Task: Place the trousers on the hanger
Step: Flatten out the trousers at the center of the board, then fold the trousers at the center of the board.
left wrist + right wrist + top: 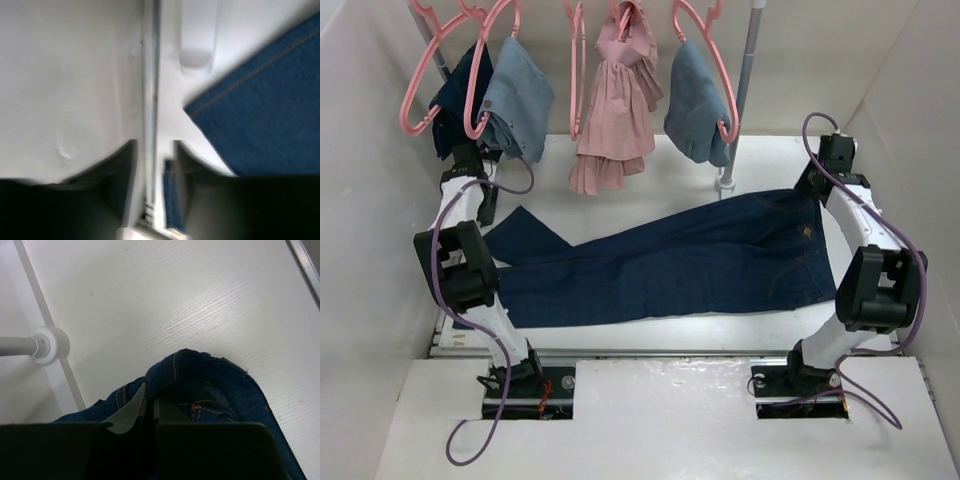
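Just right of the rail post (749,70), your right gripper (150,399) is pinched together on the waistband of the trousers (700,260), with a fold of dark blue cloth bunched around its fingers. From there the trousers lie flat on the table (620,200) in front of the post, legs running off to its left. Far left of the post, your left gripper (155,150) sits by the leg hems with its fingers slightly apart. A strip of blue cloth shows in the gap against one finger, not clamped as far as the blurred wrist view shows. Up and far left of the post, the hanger (410,115) hangs bare, well apart from the trousers.
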Controlling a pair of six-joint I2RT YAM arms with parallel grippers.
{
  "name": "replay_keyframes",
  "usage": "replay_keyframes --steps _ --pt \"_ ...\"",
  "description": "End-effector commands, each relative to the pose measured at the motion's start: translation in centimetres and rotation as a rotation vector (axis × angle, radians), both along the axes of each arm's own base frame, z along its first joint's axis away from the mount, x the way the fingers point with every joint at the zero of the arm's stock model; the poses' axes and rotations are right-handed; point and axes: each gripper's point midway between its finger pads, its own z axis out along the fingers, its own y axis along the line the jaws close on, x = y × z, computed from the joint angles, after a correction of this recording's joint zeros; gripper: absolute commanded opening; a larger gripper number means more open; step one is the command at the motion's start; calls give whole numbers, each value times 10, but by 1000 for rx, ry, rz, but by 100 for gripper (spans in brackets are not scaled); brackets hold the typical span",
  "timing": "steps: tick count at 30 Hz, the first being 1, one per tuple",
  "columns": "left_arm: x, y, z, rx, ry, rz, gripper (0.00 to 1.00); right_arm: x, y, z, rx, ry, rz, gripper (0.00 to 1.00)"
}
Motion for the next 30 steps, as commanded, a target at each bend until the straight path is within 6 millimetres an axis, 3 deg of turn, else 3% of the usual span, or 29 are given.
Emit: replay_keyframes --steps 1,2,3,6,8,13,18,22,24,27,28,30 --pt "-37 1 -16 -2 121 16 53 5 -9 26 -40 -91 -7 0" --pt "-37 1 -16 2 107 17 70 4 -9 23 -47 -88 -1 0" --pt "-37 2 -19 -16 91 36 73 4 -9 23 -47 -88 -1 0" --pt "-32 -9 -44 -120 95 62 75 5 -5 23 -33 -90 17 0" --pt "-25 -17 -50 -178 57 87 77 6 -4 23 -27 -91 24 0" --pt "-33 -25 -77 -219 69 127 79 1 -4 26 -49 -93 41 0" --pt "-50 -27 -121 -330 153 157 79 1 -4 34 -53 -120 40 0" --pt "-59 -35 -140 -367 206 137 71 2 -2 30 -37 -115 44 0" --pt "-58 -36 -144 -368 199 118 55 0 -2 26 -35 -106 44 0" --pt "-48 -39 -141 -394 169 91 21 2 -2 28 -37 -117 44 0" --pt "-48 -40 -141 -403 166 88 0 2 -2 28 -37 -117 44 0" --pt "-46 -42 -139 -414 163 83 0 2 -2 28 -37 -117 44 0"
